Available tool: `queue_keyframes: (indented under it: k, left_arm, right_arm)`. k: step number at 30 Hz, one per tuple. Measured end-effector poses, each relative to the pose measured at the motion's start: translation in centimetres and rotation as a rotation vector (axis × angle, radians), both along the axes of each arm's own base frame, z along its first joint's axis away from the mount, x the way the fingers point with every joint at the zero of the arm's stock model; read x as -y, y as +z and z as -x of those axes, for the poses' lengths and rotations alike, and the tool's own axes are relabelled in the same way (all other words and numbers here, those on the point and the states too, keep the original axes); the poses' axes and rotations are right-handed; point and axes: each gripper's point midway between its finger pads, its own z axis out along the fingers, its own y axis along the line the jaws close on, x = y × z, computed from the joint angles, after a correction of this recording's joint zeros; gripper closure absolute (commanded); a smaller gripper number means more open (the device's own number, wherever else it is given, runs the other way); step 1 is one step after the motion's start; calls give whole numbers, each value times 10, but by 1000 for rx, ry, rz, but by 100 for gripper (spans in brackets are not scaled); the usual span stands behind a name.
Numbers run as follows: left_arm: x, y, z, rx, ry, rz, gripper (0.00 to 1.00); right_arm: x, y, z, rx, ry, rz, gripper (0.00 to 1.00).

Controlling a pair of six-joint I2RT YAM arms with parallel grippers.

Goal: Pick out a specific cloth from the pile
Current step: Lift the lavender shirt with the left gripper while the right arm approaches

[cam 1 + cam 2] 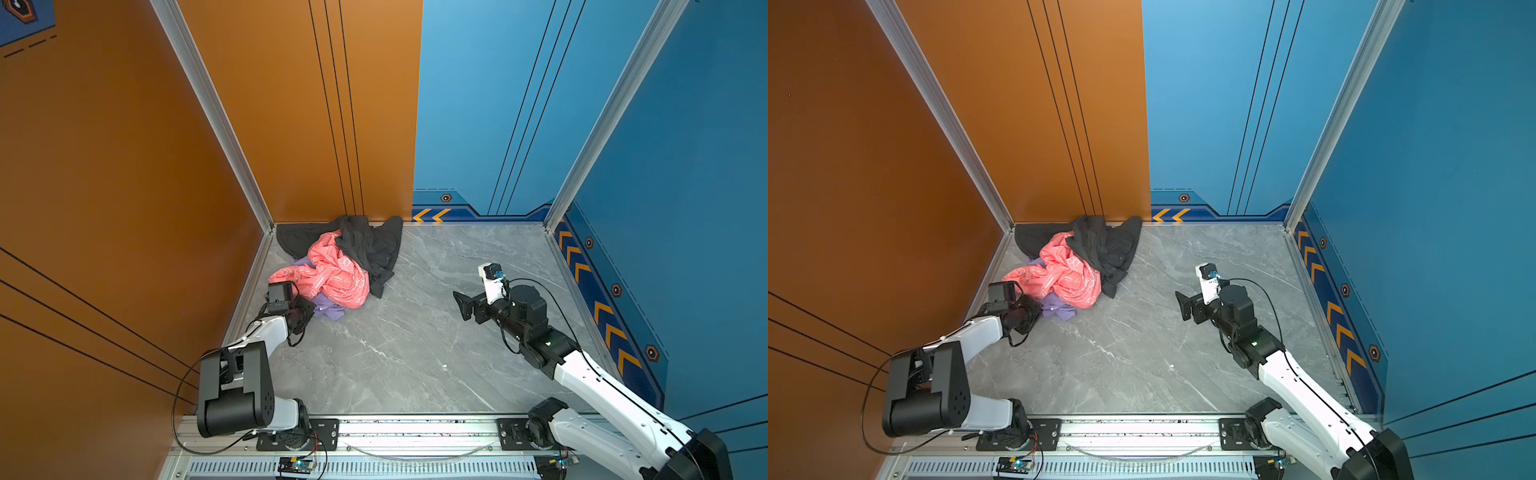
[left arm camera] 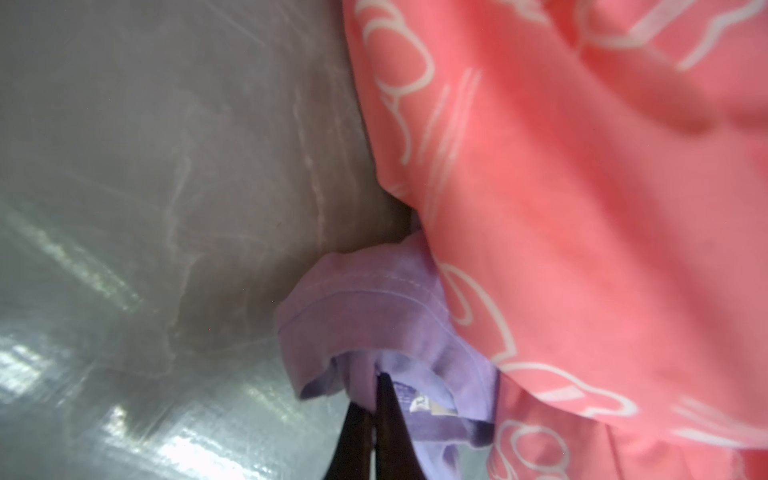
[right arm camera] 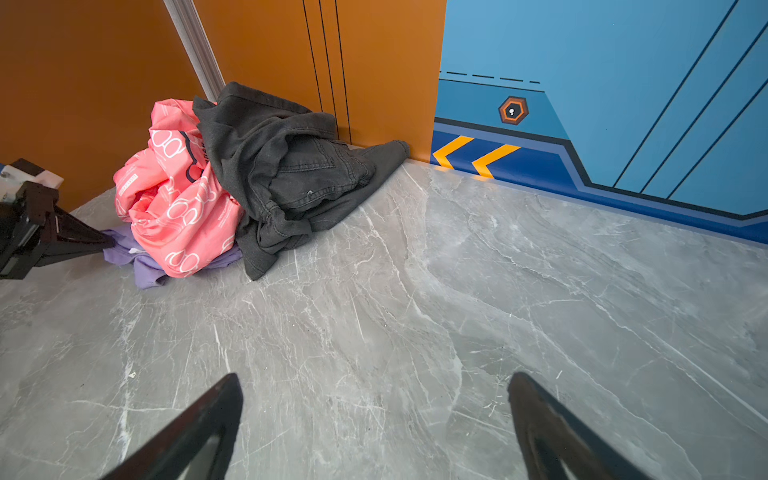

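Observation:
The pile (image 1: 340, 266) lies in the far left corner of the grey table: a black garment (image 1: 370, 245) at the back, a coral-pink white-patterned cloth (image 1: 332, 278) in the middle, and the lavender cloth (image 1: 330, 309) under it, showing at the near edge. My left gripper (image 1: 309, 309) sits at that near edge, shut on a hemmed fold of the cloth (image 2: 374, 307). In the left wrist view the gripper (image 2: 376, 399) has both dark fingers pressed together with lavender fabric pinched at the tips. My right gripper (image 1: 461, 305) hovers open right of the pile, and in its wrist view (image 3: 374, 386) holds nothing.
Orange walls (image 1: 124, 187) close the left side and back left, right behind the pile. Blue walls (image 1: 685, 208) close the back right and right. Bare marble tabletop (image 1: 395, 353) stretches between the two arms. A metal rail (image 1: 415, 428) with both arm bases runs along the front edge.

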Motion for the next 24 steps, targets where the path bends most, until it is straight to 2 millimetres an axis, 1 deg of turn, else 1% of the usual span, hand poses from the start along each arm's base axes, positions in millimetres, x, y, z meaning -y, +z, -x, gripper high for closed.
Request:
queue_keyframes:
  k: [2,7,12,17,24]
  left_arm:
    - [0,15,-4,44,-2,-7,100]
    - [3,63,-17,168,-17,-29,100]
    - [12,106,-21,250,-43,-44,100]
    - [19,145,-24,315,-61,-57,100]
    - [27,201,-33,400,-96,-82,100]
  right_arm:
    - [-3,0,1,-2,10,5,0]
    - [-10,9,1,12,34,14,0]
    - [-15,14,2,19,50,18,0]
    - [-20,17,4,26,66,21,0]
    - [-26,21,4,26,81,21,0]
